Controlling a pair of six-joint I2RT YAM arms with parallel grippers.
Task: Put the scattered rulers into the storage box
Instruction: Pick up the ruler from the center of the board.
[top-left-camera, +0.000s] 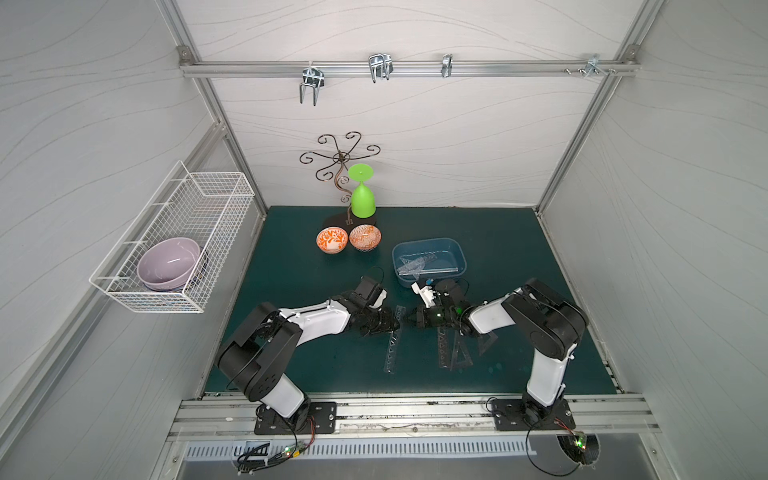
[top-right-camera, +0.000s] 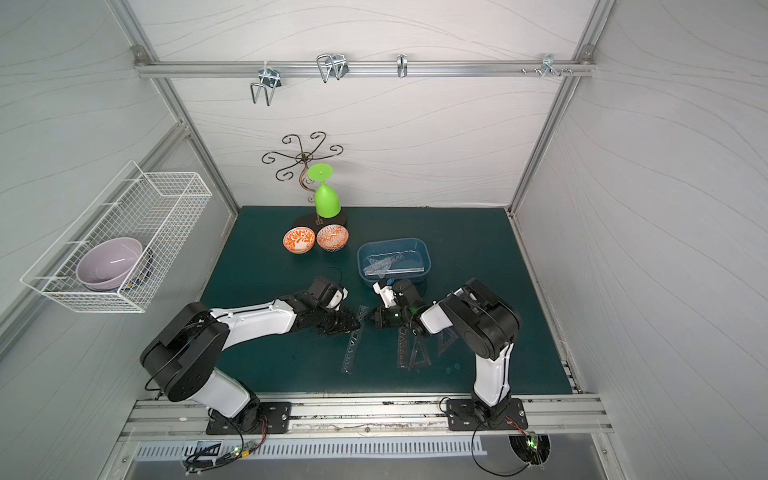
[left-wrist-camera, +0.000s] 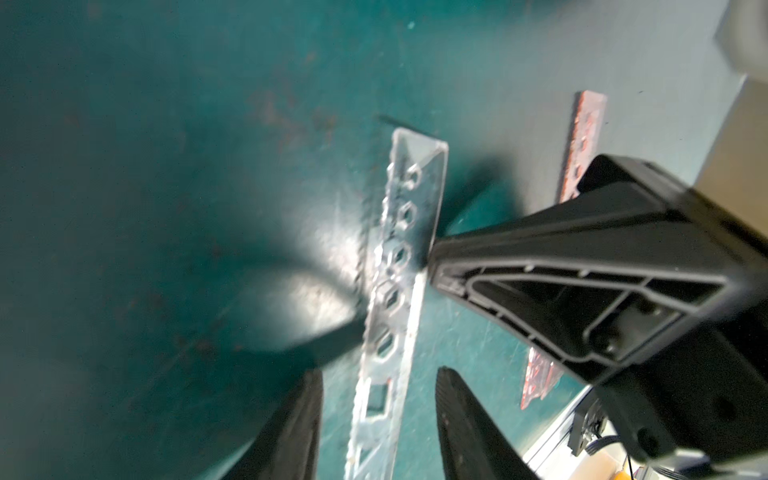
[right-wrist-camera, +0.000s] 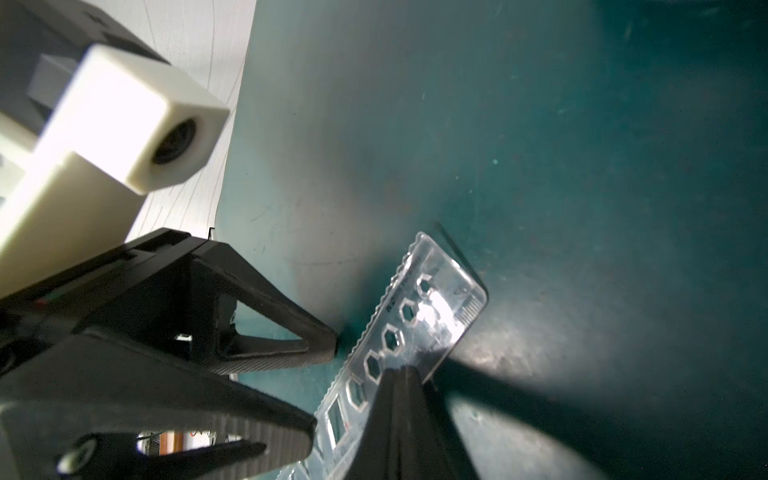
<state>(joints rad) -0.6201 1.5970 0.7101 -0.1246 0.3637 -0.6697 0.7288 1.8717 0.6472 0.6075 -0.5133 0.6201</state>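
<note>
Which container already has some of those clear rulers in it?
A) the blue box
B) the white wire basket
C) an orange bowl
A: clear rulers lie inside the blue box, while the wire basket holds a purple bowl and no rulers.

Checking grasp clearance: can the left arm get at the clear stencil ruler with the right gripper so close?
Probably yes. The left gripper is open, the clear stencil ruler running between its fingers in the left wrist view. The shut right gripper meets the ruler farther along, outside that gap.
</note>
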